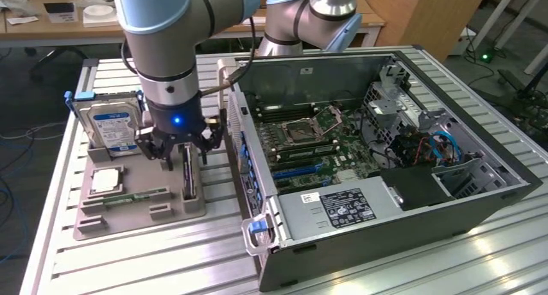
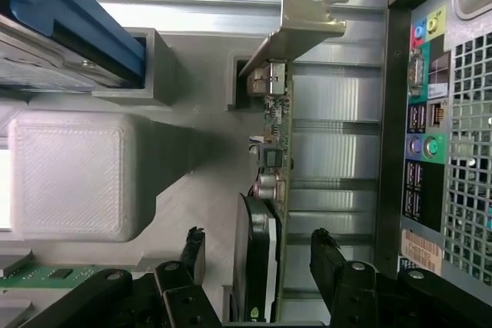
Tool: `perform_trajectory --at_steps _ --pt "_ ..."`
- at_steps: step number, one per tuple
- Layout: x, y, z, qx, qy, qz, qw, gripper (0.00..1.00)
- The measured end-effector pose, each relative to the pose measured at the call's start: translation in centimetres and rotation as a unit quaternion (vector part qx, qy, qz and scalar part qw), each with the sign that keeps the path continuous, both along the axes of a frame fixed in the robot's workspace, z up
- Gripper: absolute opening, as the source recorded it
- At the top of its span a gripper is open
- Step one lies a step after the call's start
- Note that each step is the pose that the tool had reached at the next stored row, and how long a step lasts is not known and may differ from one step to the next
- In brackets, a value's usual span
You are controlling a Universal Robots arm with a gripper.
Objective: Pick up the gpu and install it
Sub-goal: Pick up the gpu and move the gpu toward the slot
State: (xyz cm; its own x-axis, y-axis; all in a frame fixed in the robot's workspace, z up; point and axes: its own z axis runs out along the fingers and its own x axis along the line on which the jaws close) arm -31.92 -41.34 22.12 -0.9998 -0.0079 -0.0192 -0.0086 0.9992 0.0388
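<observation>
The gpu (image 1: 188,177) stands on edge in a slot of the grey holder tray (image 1: 128,217), left of the open computer case (image 1: 479,199) in the exterior view. In the wrist view the gpu (image 2: 275,151) shows edge-on, a green board with a black cooler and a silver bracket (image 2: 307,17) at its far end. My gripper (image 1: 184,159) hangs straight over it, open. The gripper (image 2: 258,240) straddles the card, with one black finger (image 2: 192,255) on the cooler side and the other finger (image 2: 327,259) on the board side. A gap shows on both sides.
A silver hard drive (image 1: 111,125) with a blue label stands upright in the tray. A narrow memory stick (image 1: 137,195) stands on edge and a square chip (image 1: 107,179) lies flat nearby. The case's motherboard (image 1: 308,141) lies exposed; its rear panel (image 2: 427,128) stands close beside the gpu.
</observation>
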Motion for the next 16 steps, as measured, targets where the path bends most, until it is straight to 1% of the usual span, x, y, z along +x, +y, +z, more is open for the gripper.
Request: perform_trajectory --at_steps 4,12,13,14,15,16 --pt "-0.01 0.1 -0.71 0.0001 0.0 -0.003 1.0 0.66" --pt "0.0 0.1 -0.75 -0.0001 0.0 -0.003 1.0 0.66" --pt "0.0 0.1 -0.75 -0.0001 0.0 -0.003 1.0 0.65" --pt "0.0 0.1 -0.75 -0.0001 0.0 -0.003 1.0 0.58" --pt "-0.01 0.1 -0.75 -0.0001 0.0 -0.003 1.0 0.58" --pt "-0.01 0.1 -0.76 -0.0001 0.0 -0.003 1.0 0.52"
